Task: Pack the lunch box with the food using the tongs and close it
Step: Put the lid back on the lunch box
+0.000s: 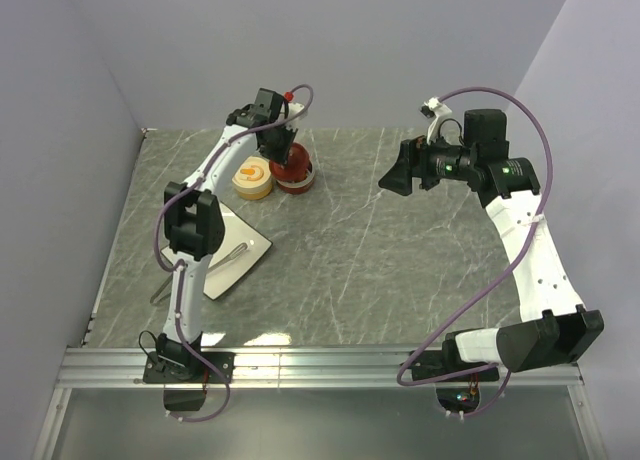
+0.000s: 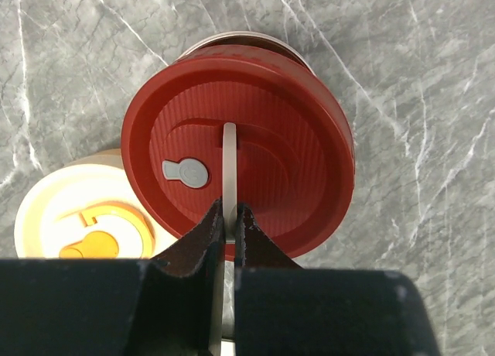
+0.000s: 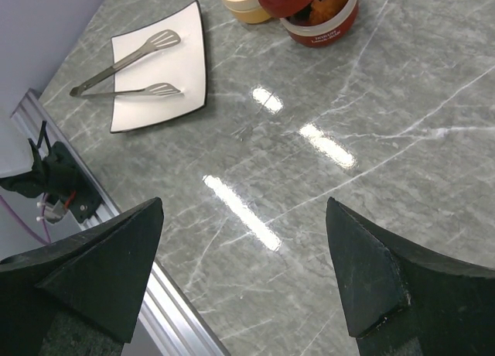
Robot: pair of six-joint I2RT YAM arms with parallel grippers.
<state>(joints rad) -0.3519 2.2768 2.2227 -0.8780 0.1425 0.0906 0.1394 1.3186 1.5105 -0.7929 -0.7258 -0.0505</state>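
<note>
L pincer (image 2: 230,218) clenched on red lid (image 2: 290,135), held over red tub (image 3: 323,29); R pincer (image 3: 244,207) released, well right of tub.

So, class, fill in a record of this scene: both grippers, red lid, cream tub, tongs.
left gripper: shut on red lid strap
red lid: held over red tub, not seated; food visible inside
cream tub: lid on, beside red tub
tongs: lying on plate
right gripper: open, empty, above table
</note>
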